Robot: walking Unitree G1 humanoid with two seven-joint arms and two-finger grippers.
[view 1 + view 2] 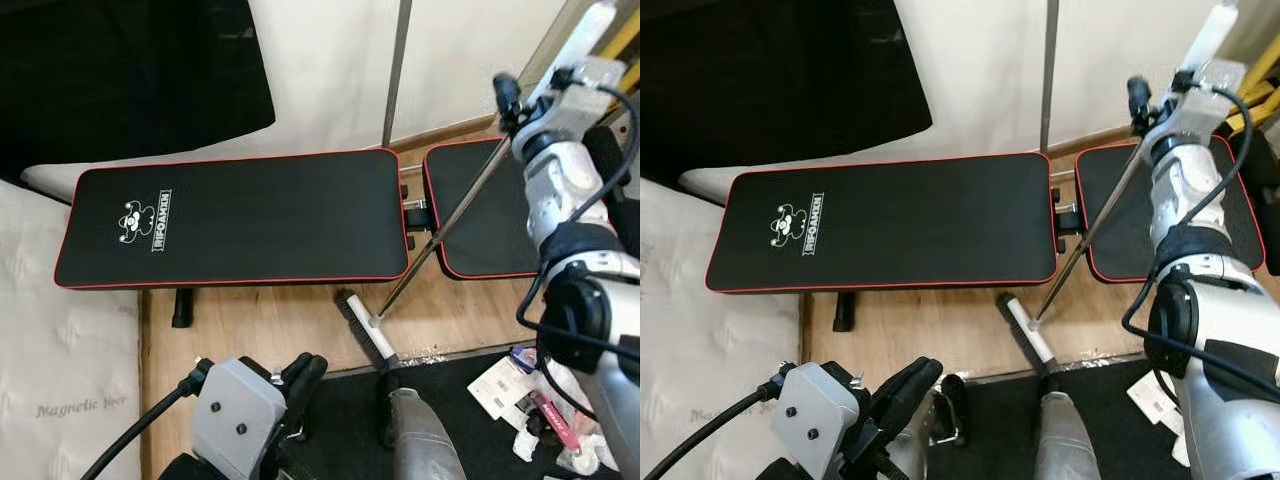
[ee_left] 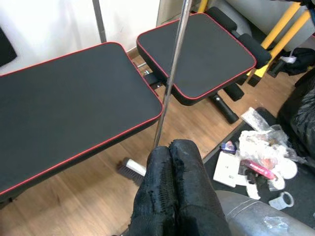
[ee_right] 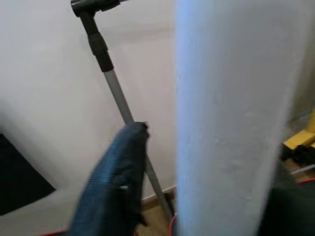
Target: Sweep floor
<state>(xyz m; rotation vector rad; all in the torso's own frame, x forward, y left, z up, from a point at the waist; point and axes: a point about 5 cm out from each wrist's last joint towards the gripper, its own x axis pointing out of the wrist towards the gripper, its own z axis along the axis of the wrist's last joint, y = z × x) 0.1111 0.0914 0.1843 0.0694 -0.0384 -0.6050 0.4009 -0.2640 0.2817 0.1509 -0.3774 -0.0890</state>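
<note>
Left eye view: a broom stands slanted on the wooden floor, its dark bristle head just in front of the black, red-edged workout bench and at the edge of a dark mat. Its metal handle rises up and to the right, crossing the gap between the bench's long pad and its shorter seat pad. The right hand is raised near the top right corner of the view, at the upper end of the handle; whether its fingers clasp the pole cannot be told here. The left hand sits low, over the floor near the mat's edge, well apart from the broom. Scattered paper and plastic litter lies on the mat at the right. A white mattress runs along the left.

Right eye view: the same scene, with the broom head on bare floor between bench and mat.

Left wrist view: the left hand's two black fingers are pressed together, holding nothing, with the handle beyond them.

Right wrist view: a black finger lies beside the broom's blurred white upper handle; the grip itself cannot be made out.
</note>
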